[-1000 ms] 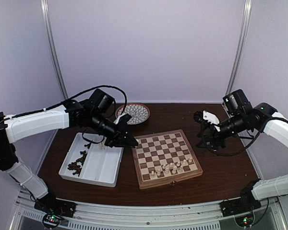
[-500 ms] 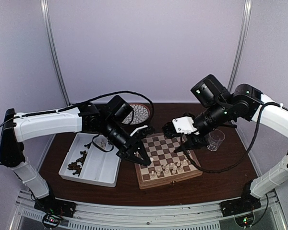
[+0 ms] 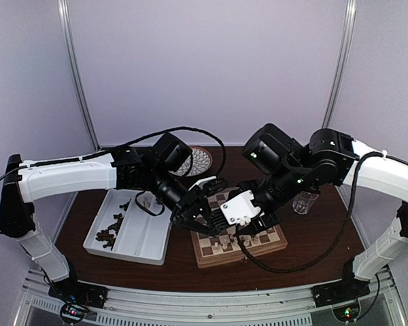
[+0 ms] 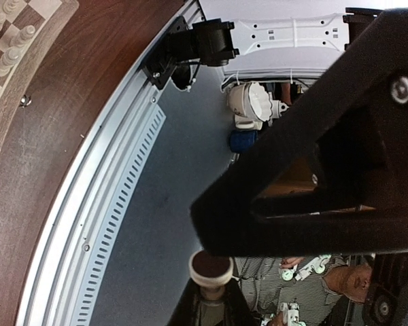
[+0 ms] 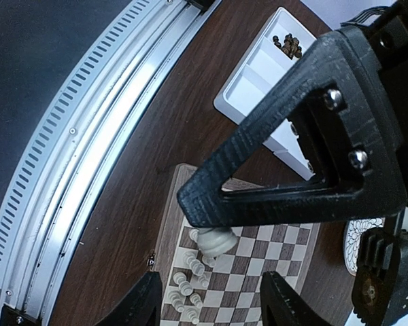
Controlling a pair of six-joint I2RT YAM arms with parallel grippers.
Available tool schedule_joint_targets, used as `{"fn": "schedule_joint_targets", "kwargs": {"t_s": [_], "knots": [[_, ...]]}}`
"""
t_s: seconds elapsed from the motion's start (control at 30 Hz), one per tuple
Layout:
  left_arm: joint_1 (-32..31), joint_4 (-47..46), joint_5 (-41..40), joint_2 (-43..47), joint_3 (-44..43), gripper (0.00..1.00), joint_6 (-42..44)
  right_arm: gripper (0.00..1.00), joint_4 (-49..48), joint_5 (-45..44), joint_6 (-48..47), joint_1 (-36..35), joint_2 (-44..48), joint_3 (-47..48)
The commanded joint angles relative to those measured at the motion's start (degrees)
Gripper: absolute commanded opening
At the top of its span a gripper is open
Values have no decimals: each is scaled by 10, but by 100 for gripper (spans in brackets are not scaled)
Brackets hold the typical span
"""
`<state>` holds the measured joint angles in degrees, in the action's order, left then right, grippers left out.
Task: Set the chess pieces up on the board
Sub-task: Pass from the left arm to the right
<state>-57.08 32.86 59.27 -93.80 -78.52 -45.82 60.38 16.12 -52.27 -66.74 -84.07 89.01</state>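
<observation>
Over the middle of the board [image 3: 275, 240], both arms reach in from either side. The left pincer [image 3: 198, 219] is pinched narrow on a single cream piece [image 4: 211, 269], whose round base faces the left wrist camera. The right pincer [image 3: 241, 219] hangs just beside it, jaws spread wide. Other cream pieces [image 5: 189, 277] stand along the board's near edge. Dark pieces [image 3: 109, 231] lie heaped in the left compartment of the white tray [image 3: 146, 238], which sits on the brown surface [image 3: 313, 252] just left of the board.
</observation>
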Motion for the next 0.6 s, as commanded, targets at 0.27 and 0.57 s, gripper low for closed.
{"fn": "schedule_joint_targets", "kwargs": {"t_s": [0.27,0.57], "knots": [[-12,-48,34,-13,-24,8,-15,50,4,-11,16,-30,-16,31],[-15,-54,37,-15,-28,7,-14,21,7,-9,20,-34,-21,38]]}}
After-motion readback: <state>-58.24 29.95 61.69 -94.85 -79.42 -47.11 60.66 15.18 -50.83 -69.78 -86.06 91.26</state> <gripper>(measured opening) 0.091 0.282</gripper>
